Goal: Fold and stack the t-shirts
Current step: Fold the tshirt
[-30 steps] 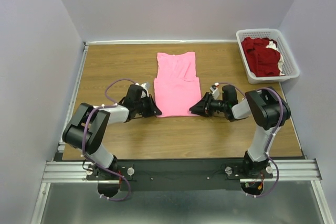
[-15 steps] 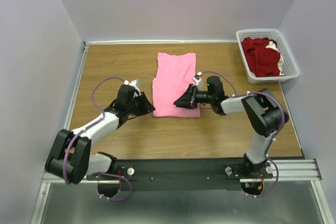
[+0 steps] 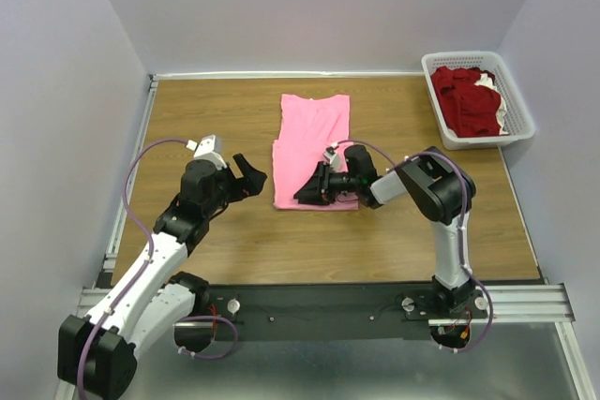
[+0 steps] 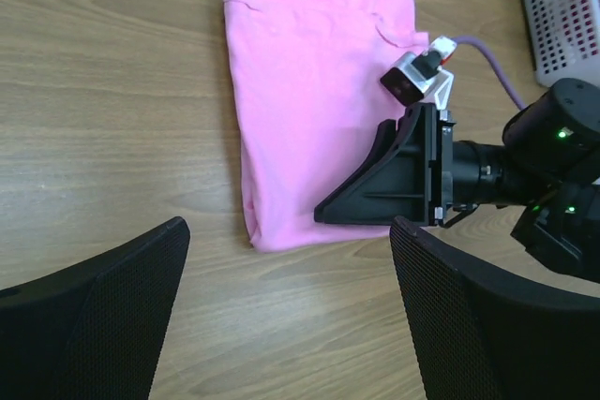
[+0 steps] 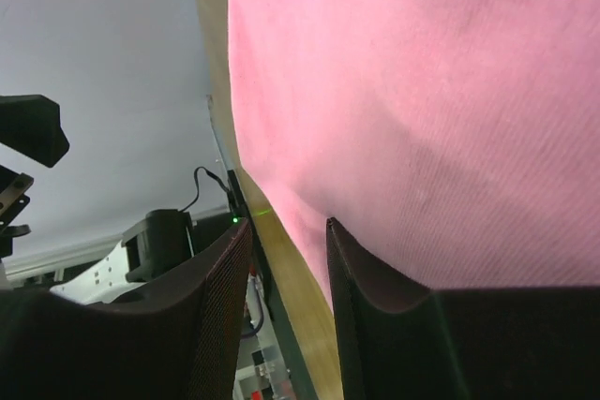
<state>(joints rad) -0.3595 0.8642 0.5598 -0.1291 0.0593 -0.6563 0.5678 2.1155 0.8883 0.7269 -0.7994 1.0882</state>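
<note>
while spread wide and empty, left gripper just off the left edge of the pink t-shirt, flat at the centre of the table, leaving the cloth free. right gripper low on the shirt's near folded end, fingers part-way apart, pinch not discernible; probably setting the fold. dark red t-shirts heaped in white basket, far right corner.

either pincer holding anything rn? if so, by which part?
Nothing visibly held. Left pincer is open above the table, off the shirt. Right pincer rests on the pink t-shirt at its near edge, jaws apart, no cloth pinched.
</note>
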